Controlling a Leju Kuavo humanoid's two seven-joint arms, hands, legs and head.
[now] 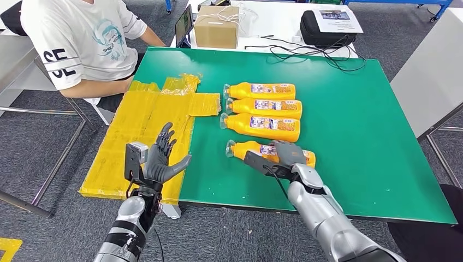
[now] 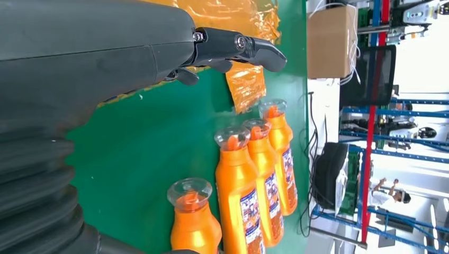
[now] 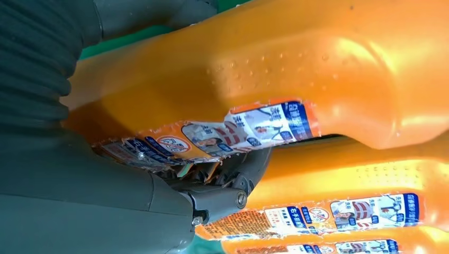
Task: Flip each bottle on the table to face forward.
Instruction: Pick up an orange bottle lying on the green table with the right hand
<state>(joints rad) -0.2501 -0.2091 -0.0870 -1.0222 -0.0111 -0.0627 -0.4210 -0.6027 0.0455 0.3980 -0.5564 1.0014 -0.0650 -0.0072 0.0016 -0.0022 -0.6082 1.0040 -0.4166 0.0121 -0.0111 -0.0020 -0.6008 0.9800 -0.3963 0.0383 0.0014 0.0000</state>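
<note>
Head view: a green table (image 1: 349, 136) stands on grey carpet, with yellow taped sheeting (image 1: 142, 125) over its left part and hanging past the edge. A seated person (image 1: 82, 43) is at the far left corner, with a cardboard box (image 1: 217, 26) and a black case (image 1: 325, 27) beyond the table. Four orange bottles lie side by side mid-table; wide bare green lies to their right. The right hand (image 1: 284, 155) grasps the nearest bottle (image 1: 262, 150). The left hand (image 1: 164, 158) is raised, fingers spread, holding nothing.

Left wrist view: the left hand's fingers (image 2: 249, 47) extend above the sheeting, the capped bottles beside them.

Right wrist view: fingers (image 3: 227, 190) wrap the nearest bottle's label.
</note>
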